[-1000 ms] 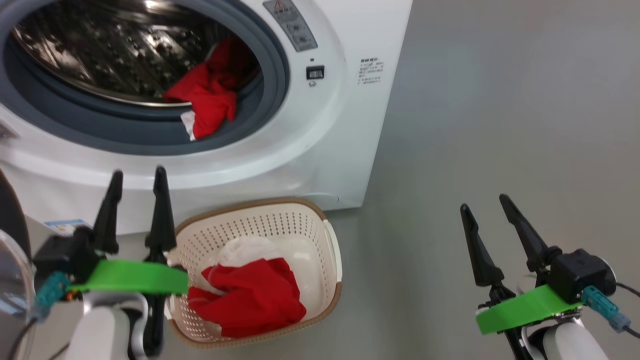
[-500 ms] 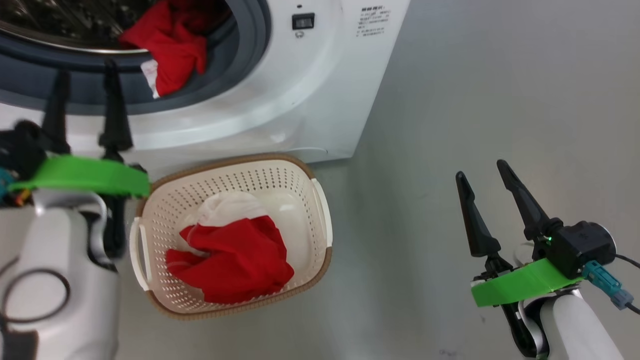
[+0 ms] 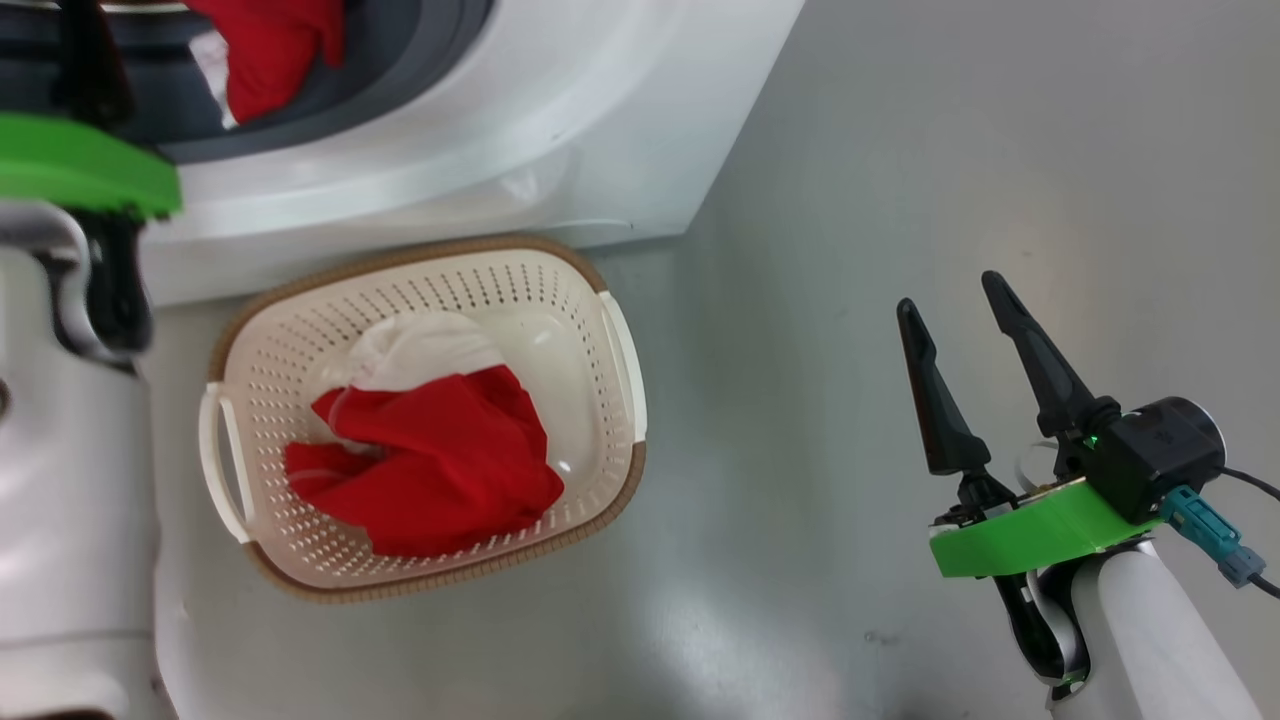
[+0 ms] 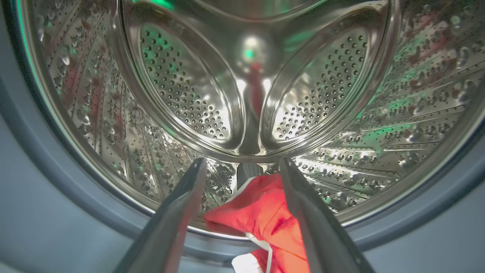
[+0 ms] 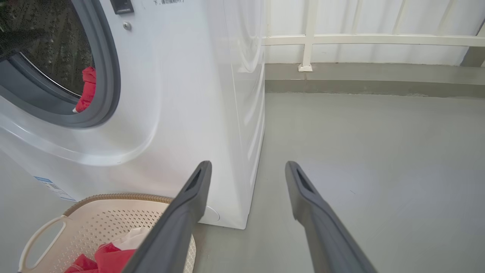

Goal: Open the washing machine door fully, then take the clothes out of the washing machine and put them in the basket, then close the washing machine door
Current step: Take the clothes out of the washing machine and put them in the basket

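Left gripper has come forward to the mouth of the washing machine since a second ago. Head camera has tipped down too, so the whole scene slides up that view. Right gripper much as before, over bare floor

Left fingers spread wide with nothing between them, aimed straight into the steel drum. Garment at the drum lip sits just past the tips, framed between them, which reads as the approach for the next pick. Wide spread suits a soft heap that needs a broad bite

Right fingers also spread and empty, held well apart from the machine off its right side, probably to stay out of the left arm's path

Basket stands on the floor against the machine's front, below the opening; cannot tell if it touches. Short carry for each transfer. Garment in the basket lies crumpled there, bright red over a patch of white cloth

Garment at the lip: bright red, soft, bunched into a wedge, draped out over the grey rubber ring, white trim hanging at its lower edge. Looks limp and may trail or catch on the ring as it lifts
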Controlling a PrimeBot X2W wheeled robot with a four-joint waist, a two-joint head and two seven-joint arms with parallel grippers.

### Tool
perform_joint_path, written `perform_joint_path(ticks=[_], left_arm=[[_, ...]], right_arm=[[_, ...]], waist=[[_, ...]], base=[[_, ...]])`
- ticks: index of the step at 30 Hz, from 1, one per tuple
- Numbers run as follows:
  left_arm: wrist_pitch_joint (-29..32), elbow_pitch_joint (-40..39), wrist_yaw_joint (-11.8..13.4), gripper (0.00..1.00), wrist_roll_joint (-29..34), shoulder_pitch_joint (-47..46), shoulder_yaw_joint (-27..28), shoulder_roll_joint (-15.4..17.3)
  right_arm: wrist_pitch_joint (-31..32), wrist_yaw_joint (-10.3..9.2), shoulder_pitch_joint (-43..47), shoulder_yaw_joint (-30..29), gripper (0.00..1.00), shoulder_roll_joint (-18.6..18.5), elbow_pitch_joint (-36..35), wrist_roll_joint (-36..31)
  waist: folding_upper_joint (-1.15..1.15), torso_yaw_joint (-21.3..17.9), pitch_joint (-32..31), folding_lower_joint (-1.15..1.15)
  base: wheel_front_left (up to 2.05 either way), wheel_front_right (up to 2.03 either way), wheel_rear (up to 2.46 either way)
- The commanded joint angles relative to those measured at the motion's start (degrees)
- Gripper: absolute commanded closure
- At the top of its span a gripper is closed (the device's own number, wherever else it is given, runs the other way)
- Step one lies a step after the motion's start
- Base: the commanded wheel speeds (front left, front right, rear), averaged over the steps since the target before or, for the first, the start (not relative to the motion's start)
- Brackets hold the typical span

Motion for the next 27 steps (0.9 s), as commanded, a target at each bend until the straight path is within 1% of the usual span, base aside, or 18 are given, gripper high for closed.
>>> perform_joint_path(ticks=[1, 3, 6, 10, 17, 21, 27], left_arm=[[-0.3, 1.1, -0.8, 0.00, -0.9, -2.6, 1.2, 3.0], [0.7, 4.3, -1.5, 0.00, -2.6, -5.2, 1.5, 3.1], [4.6, 8.7, -2.2, 0.00, -4.9, -9.1, 1.3, 3.7], [8.5, 12.1, -2.7, 0.00, -8.0, -13.5, 0.8, 4.5], [19.6, 14.3, -2.9, 0.00, -12.5, -16.4, -5.4, 5.0], [22.7, 16.0, -2.9, 0.00, -12.0, -16.1, -9.0, 6.2], [25.2, 18.3, -2.9, 0.00, -12.2, -15.9, -11.6, 6.3]], right_arm=[[-0.3, 0.28, -0.5, 1.6, 0.00, -0.1, -1.5, -0.9], [-0.3, 0.28, -0.8, 1.7, 0.00, -0.1, -1.6, -1.2], [-0.3, 0.28, -1.1, 1.8, 0.00, -0.1, -1.6, -1.4], [-0.3, 0.28, -1.5, 1.9, 0.00, -0.1, -1.7, -1.7], [-0.3, 0.28, -1.8, 2.3, 0.00, -0.1, -1.7, -1.7], [-0.3, 0.28, -2.1, 2.8, 0.00, -0.1, -1.6, -1.5], [-0.3, 0.28, -2.4, 3.1, 0.00, -0.1, -1.5, -1.1]], waist=[[0.00, -0.3, 2.1, 0.00], [0.00, -0.3, 2.8, 0.00], [0.00, -0.4, 3.8, 0.00], [0.00, -0.5, 4.6, 0.00], [0.00, -0.6, 5.0, 0.00], [0.00, -1.0, 4.9, 0.00], [0.00, -1.5, 4.9, 0.00]], base=[[0.00, 0.00, 0.00], [0.00, 0.00, 0.00], [0.00, 0.00, 0.00], [0.00, 0.00, 0.00], [0.00, 0.00, 0.00], [0.00, 0.00, 0.00], [0.00, 0.00, 0.00]])
